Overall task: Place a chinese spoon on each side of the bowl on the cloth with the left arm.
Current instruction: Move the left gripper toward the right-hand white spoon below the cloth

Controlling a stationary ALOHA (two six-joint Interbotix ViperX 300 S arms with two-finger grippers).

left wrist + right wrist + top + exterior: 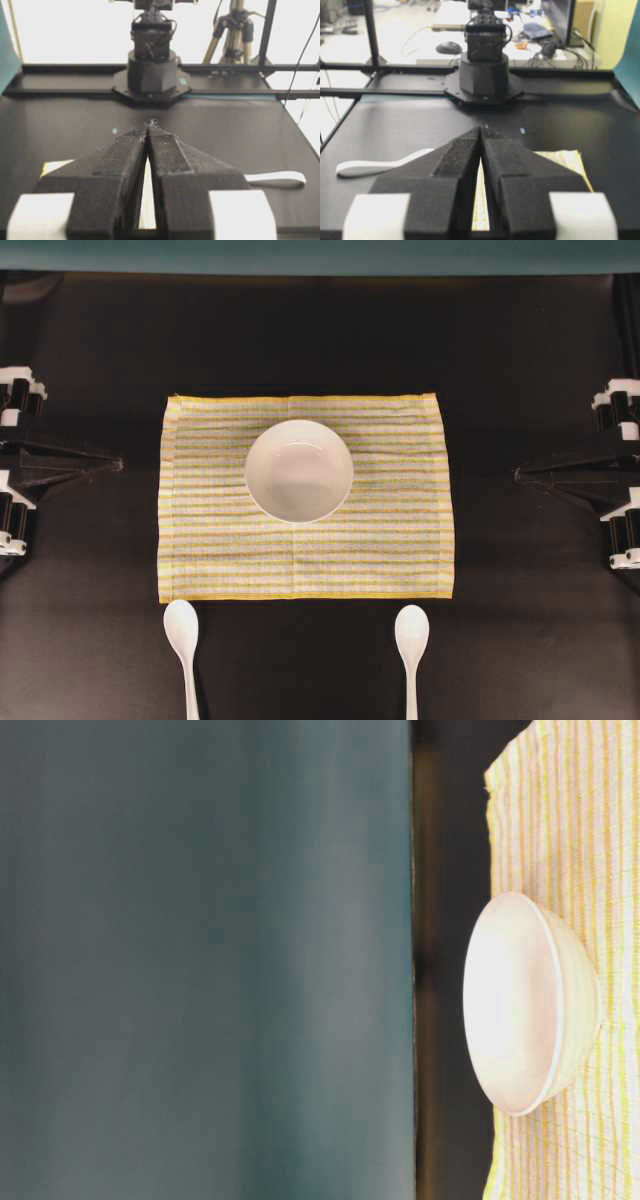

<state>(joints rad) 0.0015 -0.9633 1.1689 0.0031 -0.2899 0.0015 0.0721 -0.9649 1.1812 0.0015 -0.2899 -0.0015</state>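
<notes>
White glossy ceramic soup spoons, one on the left [183, 645] and one on the right [411, 650], lie on the black tabletop [100, 660] just below the yellow-striped woven cloth [305, 560]. Farther back, a round white bowl [299, 470] sits on it. Both grippers, left [118, 464] and right [518, 475] (jaws closed, holding nothing), flank the cloth.
</notes>
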